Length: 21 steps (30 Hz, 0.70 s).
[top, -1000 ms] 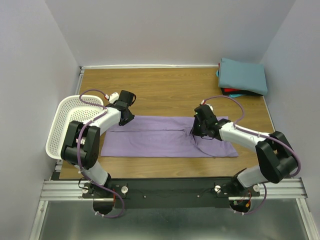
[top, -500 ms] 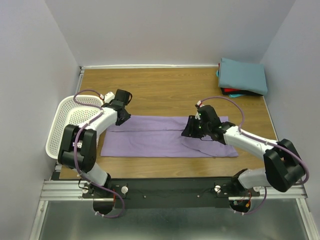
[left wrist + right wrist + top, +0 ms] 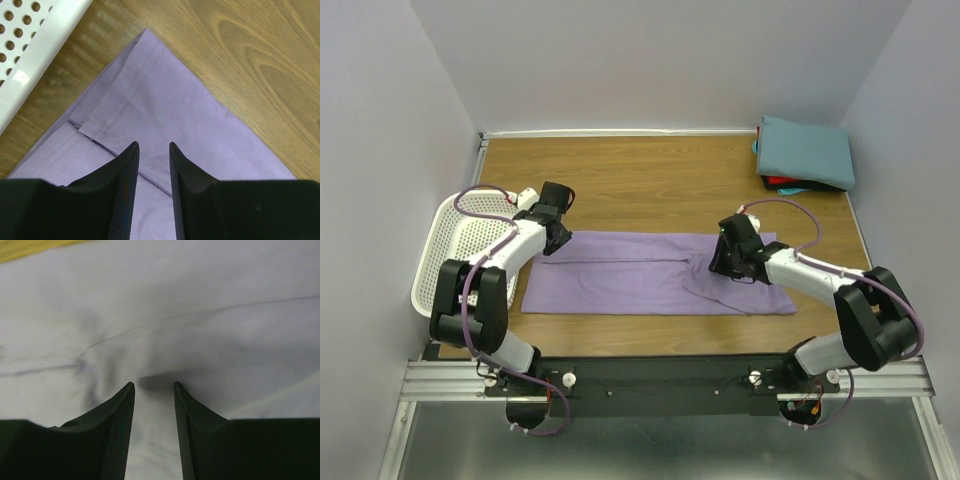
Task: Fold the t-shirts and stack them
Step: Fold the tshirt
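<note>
Toward the 6 o'clock edge of the wooden table (image 3: 650, 185), a narrow strip of bare wood is running between the arm bases and the lavender t-shirt (image 3: 620, 290). That shirt is lying flat across the table's middle as a long folded band, lightly creased toward 3 o'clock. The left gripper (image 3: 152, 147) is hovering, jaws apart and empty, over the band's 10 o'clock corner; the right gripper (image 3: 154, 386) is likewise spread above the creased cloth. At 9 o'clock a white perforated basket (image 3: 435, 275) is sitting near that corner. Open wood is stretching toward 12 o'clock. At 2 o'clock the teal t-shirt (image 3: 807, 150) is resting folded on the red t-shirt (image 3: 785, 184), where the pale walls (image 3: 650, 60) are meeting.
</note>
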Each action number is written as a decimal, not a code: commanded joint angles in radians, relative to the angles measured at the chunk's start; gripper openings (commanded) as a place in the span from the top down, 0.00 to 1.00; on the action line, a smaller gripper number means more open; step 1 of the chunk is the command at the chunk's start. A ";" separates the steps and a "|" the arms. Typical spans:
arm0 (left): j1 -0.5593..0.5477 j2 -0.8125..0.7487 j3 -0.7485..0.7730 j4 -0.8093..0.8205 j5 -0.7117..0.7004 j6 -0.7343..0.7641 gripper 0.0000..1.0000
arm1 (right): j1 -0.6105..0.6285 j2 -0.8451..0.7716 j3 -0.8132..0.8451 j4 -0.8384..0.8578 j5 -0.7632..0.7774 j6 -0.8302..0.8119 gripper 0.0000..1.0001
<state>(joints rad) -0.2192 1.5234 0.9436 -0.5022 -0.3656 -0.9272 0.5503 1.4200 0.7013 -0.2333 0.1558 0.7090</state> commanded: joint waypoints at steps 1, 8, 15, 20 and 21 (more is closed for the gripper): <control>-0.003 -0.035 -0.016 0.013 -0.009 0.008 0.62 | -0.127 0.071 -0.036 -0.034 0.059 0.030 0.56; -0.003 -0.028 -0.012 0.036 0.016 0.021 0.62 | -0.318 0.094 -0.022 -0.020 0.019 -0.016 0.57; -0.022 -0.017 -0.003 0.025 0.033 0.010 0.62 | -0.326 0.068 0.026 -0.017 -0.088 -0.057 0.57; -0.081 -0.026 -0.029 0.004 0.013 -0.062 0.62 | -0.323 -0.003 0.035 -0.017 -0.134 -0.106 0.56; -0.091 -0.022 -0.031 -0.013 0.007 -0.077 0.62 | -0.322 -0.021 0.040 -0.017 -0.137 -0.111 0.56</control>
<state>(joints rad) -0.2752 1.5211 0.9382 -0.4782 -0.3405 -0.9405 0.2268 1.4616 0.7132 -0.2207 0.0727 0.6487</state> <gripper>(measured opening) 0.380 0.439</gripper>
